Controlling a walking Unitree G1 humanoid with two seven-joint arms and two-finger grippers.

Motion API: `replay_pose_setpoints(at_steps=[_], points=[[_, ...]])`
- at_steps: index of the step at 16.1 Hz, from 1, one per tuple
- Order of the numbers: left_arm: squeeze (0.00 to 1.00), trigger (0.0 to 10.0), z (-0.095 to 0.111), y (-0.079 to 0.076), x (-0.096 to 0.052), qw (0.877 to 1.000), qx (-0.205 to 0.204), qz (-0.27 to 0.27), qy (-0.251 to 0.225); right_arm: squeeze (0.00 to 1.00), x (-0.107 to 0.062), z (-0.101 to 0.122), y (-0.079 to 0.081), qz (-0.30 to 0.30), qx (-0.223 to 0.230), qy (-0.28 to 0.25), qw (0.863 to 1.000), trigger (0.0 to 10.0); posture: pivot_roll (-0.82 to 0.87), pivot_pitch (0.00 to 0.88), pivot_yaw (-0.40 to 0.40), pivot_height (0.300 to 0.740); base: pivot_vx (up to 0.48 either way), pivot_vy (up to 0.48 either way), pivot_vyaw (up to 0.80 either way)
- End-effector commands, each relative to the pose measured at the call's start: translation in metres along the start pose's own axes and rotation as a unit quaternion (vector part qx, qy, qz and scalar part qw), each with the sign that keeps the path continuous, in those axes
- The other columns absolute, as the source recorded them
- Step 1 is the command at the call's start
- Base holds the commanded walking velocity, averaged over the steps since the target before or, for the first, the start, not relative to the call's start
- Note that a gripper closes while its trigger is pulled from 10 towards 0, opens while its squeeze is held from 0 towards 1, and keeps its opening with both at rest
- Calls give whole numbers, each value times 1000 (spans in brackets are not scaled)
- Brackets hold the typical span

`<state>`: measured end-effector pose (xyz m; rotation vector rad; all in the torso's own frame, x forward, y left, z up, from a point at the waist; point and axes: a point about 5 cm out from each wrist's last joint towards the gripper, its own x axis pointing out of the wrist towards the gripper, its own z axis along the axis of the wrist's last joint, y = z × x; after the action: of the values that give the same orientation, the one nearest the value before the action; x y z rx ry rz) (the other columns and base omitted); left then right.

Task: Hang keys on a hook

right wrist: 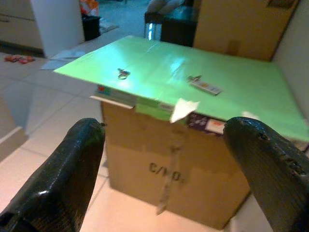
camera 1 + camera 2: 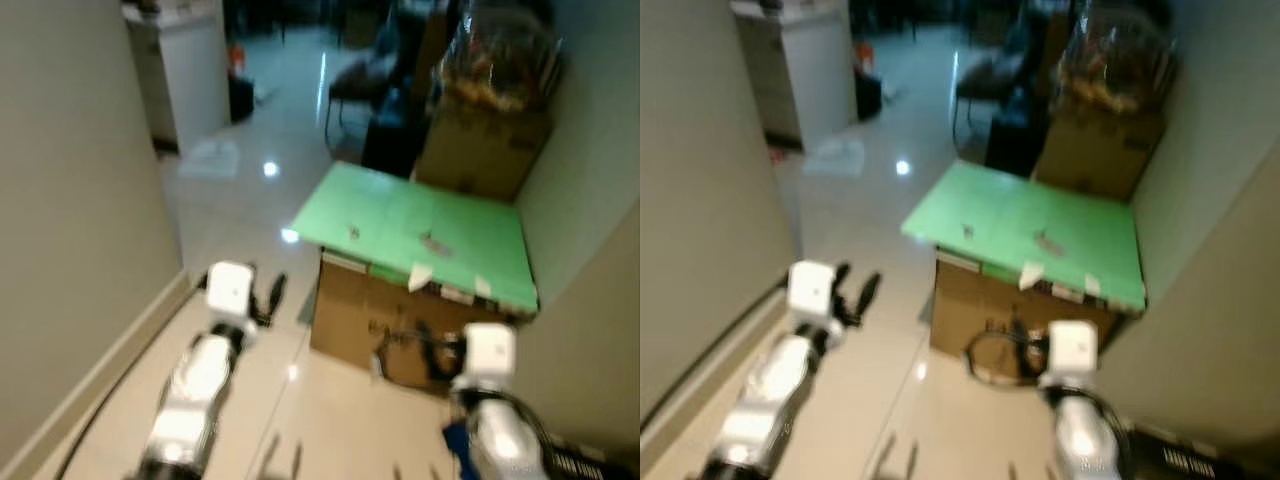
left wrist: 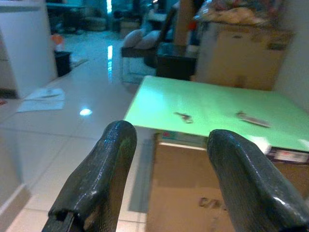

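Note:
A green board (image 2: 470,250) lies on top of a brown cardboard box (image 2: 360,330) ahead of me. Two small sets of keys rest on it: a ring of keys (image 1: 123,73) toward its left and keys with a white tag (image 1: 205,86) nearer its middle. They also appear as the ring of keys (image 3: 183,117) and the tagged keys (image 3: 251,119) in the left wrist view. My left gripper (image 2: 266,297) is open, low at the left, short of the box. My right gripper (image 2: 425,352) is open in front of the box's face. No hook can be made out.
A beige wall (image 2: 70,200) with a skirting board runs along my left, another wall (image 2: 590,200) on my right. Behind the green board stands a taller cardboard box (image 2: 485,145) with a clear bag on top. A dark chair (image 2: 360,80) and a white cabinet (image 2: 195,70) stand farther back on the glossy tiled floor.

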<state>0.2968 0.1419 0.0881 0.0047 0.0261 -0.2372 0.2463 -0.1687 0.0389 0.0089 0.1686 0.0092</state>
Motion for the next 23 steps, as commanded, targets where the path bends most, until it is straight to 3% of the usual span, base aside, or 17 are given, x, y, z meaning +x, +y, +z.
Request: replay_pose_setpoints(at_steps=[1, 4, 9, 16, 18, 23], points=[[0, 10000, 1, -5, 4, 1000, 1, 2, -1, 0, -2, 3, -12, -21, 0, 1, 1000, 10000, -100, 0, -46, 740, 480, 0, 0], [0, 10000, -2, -1, 5, 1000, -4, 15, 8, 0, -1, 1, -14, -31, 7, 10, 999, 10000, -97, 0, -43, 740, 480, 0, 0], [0, 10000, 4, -11, 12, 1000, 19, -23, -6, 0, 3, 6, -9, -24, 5, 4, 1000, 10000, -106, 0, -25, 740, 480, 0, 0], [0, 10000, 4, -21, 16, 998, 19, -57, -12, 0, 4, 8, -10, -23, 9, 1, 1000, 10000, -122, 0, -16, 740, 480, 0, -757], [0, 10000, 7, -21, 17, 998, -9, -55, -15, 0, 4, 9, -14, -33, 6, -5, 999, 10000, -122, 0, -15, 740, 480, 0, -209], [0, 10000, 4, -21, 16, 998, -3, -69, -9, 0, 2, 10, -12, -30, -6, -8, 999, 10000, -129, 0, -5, 740, 480, 0, -88]])
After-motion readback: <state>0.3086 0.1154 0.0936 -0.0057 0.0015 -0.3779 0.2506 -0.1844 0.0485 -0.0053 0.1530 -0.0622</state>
